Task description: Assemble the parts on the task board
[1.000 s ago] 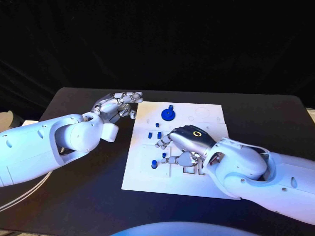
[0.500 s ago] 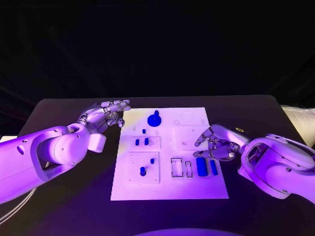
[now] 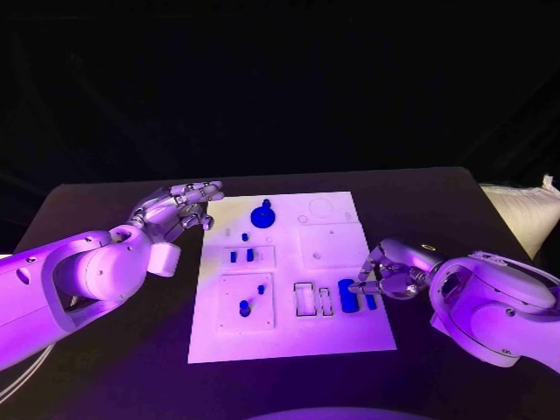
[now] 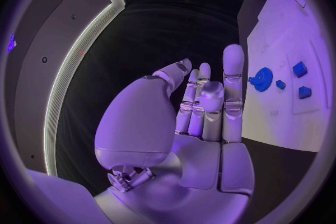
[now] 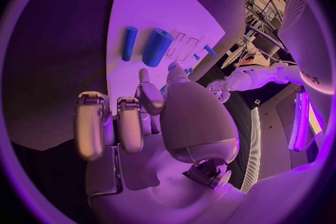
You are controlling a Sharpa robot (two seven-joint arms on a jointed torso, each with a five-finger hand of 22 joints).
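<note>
In the head view, the small blue parts [image 3: 240, 255] on the task board [image 3: 293, 341] left of the round blue part [image 3: 262, 214] are too small for their shapes to be told. The right hand [image 3: 394, 273] sits at the board's right edge; whether its fingertips touch the long blue part [image 3: 348, 296] there cannot be told. In the right wrist view that hand's [image 5: 150, 123] own palm hides part of the board [image 5: 150, 0]. In the left wrist view the circle's rim cuts off the board [image 4: 297, 117] beyond the left hand [image 4: 189, 123]
</note>
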